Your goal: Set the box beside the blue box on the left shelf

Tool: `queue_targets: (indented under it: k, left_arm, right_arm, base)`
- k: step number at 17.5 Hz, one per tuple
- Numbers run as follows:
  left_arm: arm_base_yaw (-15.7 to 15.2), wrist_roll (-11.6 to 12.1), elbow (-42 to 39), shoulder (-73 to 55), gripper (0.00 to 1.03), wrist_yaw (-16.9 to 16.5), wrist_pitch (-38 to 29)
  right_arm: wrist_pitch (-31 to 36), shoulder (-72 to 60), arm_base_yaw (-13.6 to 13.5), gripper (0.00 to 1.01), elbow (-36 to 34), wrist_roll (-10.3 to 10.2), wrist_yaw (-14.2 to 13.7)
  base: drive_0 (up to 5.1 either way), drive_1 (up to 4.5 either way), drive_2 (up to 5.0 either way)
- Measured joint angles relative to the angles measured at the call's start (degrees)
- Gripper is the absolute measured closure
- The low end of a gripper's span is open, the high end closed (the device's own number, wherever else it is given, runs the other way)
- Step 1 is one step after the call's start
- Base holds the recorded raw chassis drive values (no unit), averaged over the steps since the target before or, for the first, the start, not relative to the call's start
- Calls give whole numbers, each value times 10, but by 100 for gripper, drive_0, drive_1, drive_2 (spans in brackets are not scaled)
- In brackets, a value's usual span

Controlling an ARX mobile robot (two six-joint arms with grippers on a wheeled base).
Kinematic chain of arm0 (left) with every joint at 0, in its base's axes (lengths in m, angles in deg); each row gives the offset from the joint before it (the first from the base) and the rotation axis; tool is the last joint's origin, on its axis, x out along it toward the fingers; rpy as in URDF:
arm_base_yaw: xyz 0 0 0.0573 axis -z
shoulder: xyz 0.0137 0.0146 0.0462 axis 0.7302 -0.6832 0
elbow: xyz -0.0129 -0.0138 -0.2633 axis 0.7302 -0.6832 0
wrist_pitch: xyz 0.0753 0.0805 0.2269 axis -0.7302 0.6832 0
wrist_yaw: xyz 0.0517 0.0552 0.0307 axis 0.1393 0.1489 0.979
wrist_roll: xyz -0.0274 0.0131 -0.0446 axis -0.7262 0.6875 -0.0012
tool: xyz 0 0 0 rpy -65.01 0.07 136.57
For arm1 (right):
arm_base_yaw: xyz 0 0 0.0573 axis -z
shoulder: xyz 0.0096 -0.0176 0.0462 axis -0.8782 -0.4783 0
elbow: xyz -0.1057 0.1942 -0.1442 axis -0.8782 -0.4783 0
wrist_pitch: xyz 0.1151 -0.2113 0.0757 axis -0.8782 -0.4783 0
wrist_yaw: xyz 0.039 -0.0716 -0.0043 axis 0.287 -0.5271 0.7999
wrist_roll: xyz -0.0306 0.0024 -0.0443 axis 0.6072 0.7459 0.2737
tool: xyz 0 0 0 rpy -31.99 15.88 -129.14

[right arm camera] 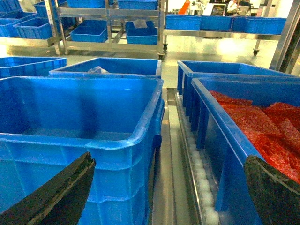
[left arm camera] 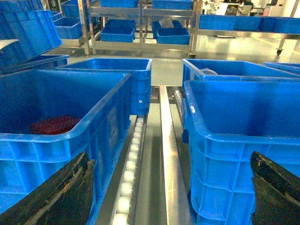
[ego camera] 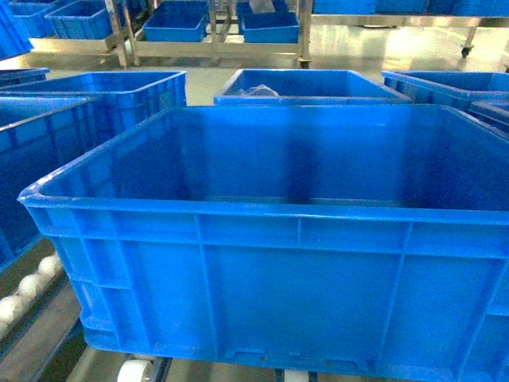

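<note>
One box (ego camera: 294, 263) fills the head view, empty, resting on the left shelf (ego camera: 32, 286) rollers; neither gripper shows there. Left wrist view alone shows the neighbouring blue crate (left arm camera: 61, 126) at 9 o'clock, red contents half hidden. Right wrist view alone shows a crate of red bags (right arm camera: 243, 140) at 3 o'clock. Left gripper (left arm camera: 168, 187) and right gripper (right arm camera: 168, 187): fingers spread wide, tips cut off, gripping nothing.

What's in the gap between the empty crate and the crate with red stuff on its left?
In the left wrist view, only shelf rails and a line of white rollers.
</note>
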Motion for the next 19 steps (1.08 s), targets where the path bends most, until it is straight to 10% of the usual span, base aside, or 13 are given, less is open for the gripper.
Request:
queue_targets:
  k: [19]
  left_arm:
    - [0,0,0,0,5,0,0]
  right_arm:
    - [0,0,0,3,0,0,0]
  base:
    - [0,0,0]
